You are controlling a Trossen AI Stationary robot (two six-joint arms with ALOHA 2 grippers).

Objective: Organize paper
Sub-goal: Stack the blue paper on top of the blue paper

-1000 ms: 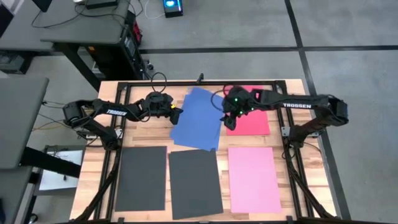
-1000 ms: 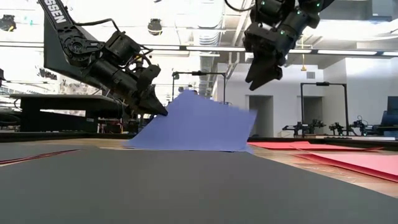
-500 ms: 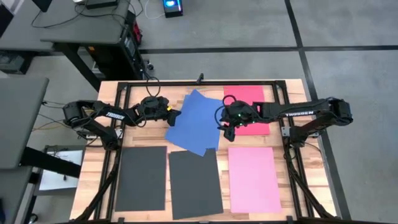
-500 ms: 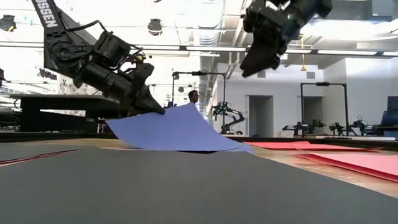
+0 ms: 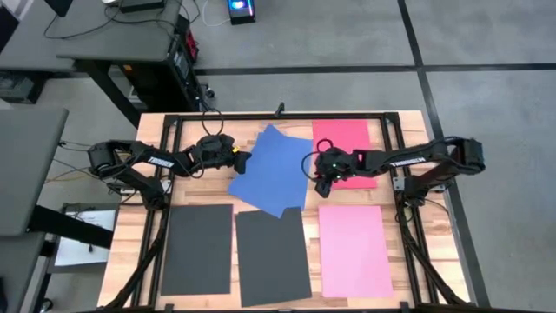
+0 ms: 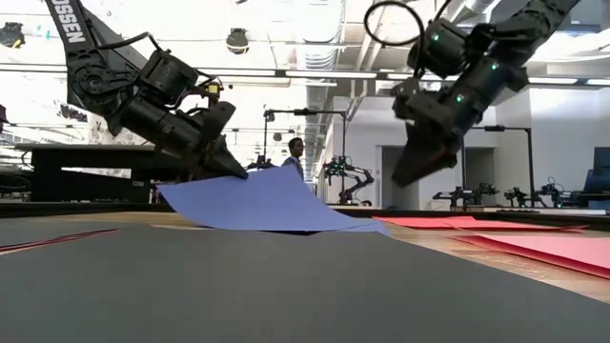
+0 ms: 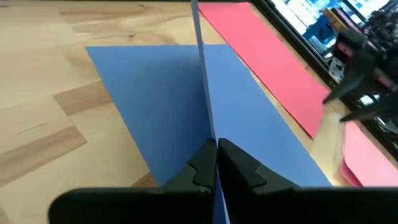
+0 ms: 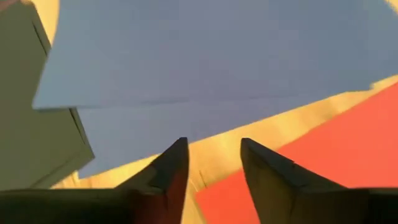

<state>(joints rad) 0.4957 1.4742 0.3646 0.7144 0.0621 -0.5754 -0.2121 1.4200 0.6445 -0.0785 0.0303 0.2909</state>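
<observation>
The blue sheet (image 5: 274, 169) lies askew on the far middle of the table. Its left end is raised; its right end (image 6: 367, 227) rests on the wood, and its near corner overlaps a dark grey sheet (image 5: 272, 256). My left gripper (image 5: 246, 160) is shut on the raised end. My right gripper (image 5: 319, 180) hovers open just right of the blue sheet, above the wood between it and the red sheet (image 5: 343, 143), touching nothing. A second dark grey sheet (image 5: 198, 248) and a pink sheet (image 5: 354, 250) lie flat along the near edge. My left gripper pinches the blue sheet between its two fingers at the left corner edge (image 7: 211, 134), coming level from the table's left. One layer or several, I cannot tell. That end is lifted off the table (image 6: 224, 181), and the sheet slopes down to its right end on the wood.
A black frame (image 5: 287, 115) borders the far edge and sides of the table. A grey desk (image 5: 122, 39) stands beyond the far left corner. A person (image 6: 294, 152) stands far off in the room behind.
My right gripper has moved toward the near edge and come down beside the blue sheet's right edge. My left gripper has drawn slightly toward the table's left, and the blue sheet has slid left and turned. Its raised right part has sunk flat onto the table.
</observation>
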